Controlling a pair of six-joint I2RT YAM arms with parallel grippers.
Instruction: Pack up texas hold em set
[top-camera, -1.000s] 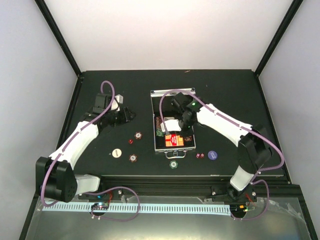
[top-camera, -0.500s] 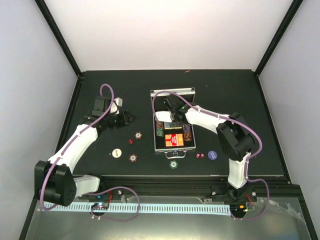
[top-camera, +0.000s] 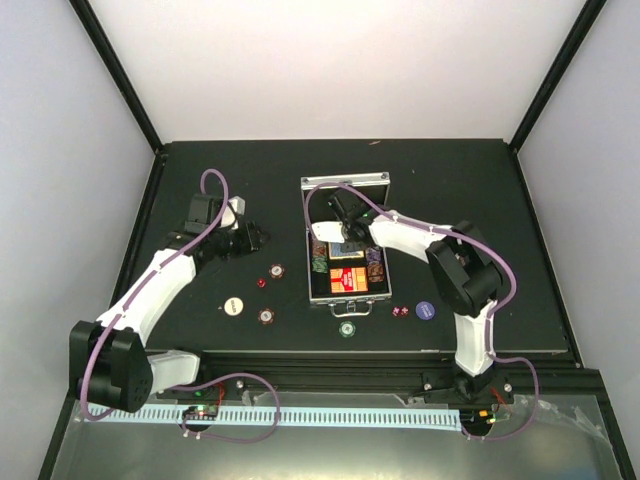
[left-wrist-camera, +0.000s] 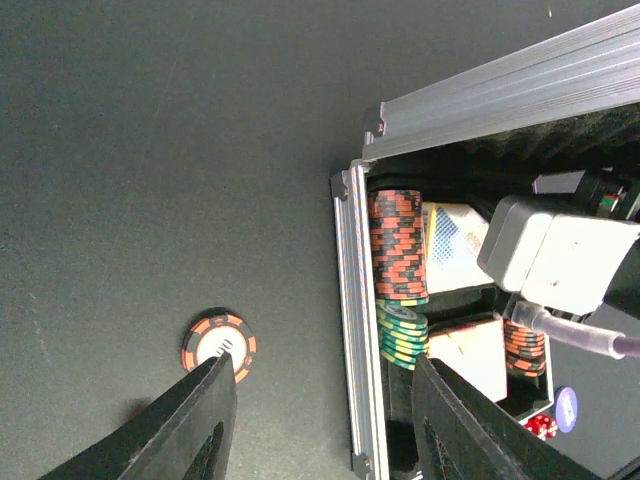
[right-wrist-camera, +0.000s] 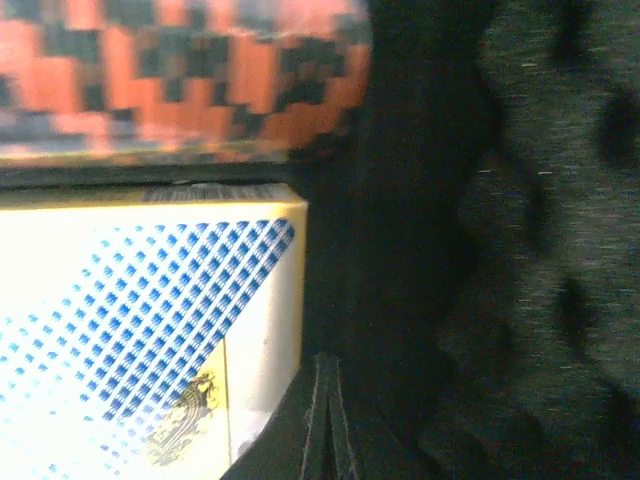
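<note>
Items on the black worktop, listed from its near edge outward, as I read them from my station.

1. Green chip: loose and closest to the near edge, just in front of the case handle.
2. Purple chip and pair of red dice: side by side, off the case's near right corner.
3. Near maroon chip and cream chip: loose, left of the case.
4. Single red die and far maroon chip: close together, farther out on the same side.
5. Silver briefcase: mid-worktop and open, with its lid raised at the far side. Along the left wall I count a maroon chip stack and a green chip stack. Beside them is a blue-backed card deck, and nearer the handle a red-orange box I cannot identify.
6. Left gripper: fingers spread with nothing between them, over the worktop by the case's left wall.
7. Right gripper: fingers pressed together, pinching nothing I can see. It is down in the case's far end beside the card deck, with black foam lining on its other side.
</note>
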